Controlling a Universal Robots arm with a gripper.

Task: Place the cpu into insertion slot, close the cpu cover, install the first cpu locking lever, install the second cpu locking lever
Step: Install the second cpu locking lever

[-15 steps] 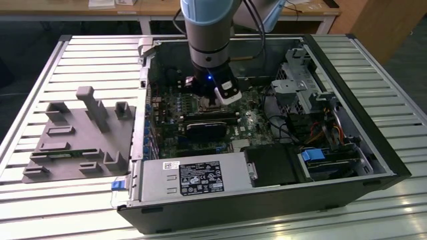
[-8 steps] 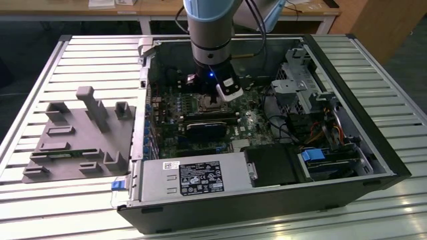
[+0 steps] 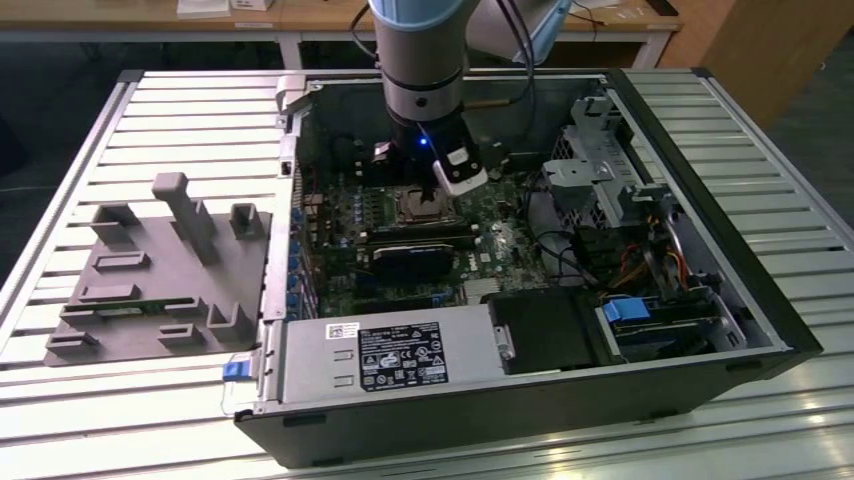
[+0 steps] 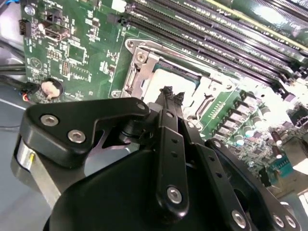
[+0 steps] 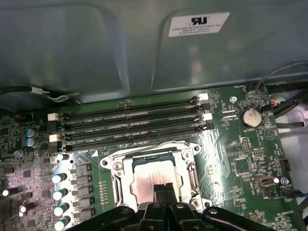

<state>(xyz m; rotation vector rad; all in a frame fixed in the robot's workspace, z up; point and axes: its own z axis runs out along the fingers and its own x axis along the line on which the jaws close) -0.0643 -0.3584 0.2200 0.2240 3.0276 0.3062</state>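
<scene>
the cpu lies seated in the insertion slot, cpu cover around it. the tool hovers just above, fingertips pressed together, holding nothing. the chip looks light, stiff, fragile; hold its edges.

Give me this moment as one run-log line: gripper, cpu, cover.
gripper: shut, tips over the cpu | cpu: seated in insertion slot | cpu cover: lies down around the cpu
</scene>
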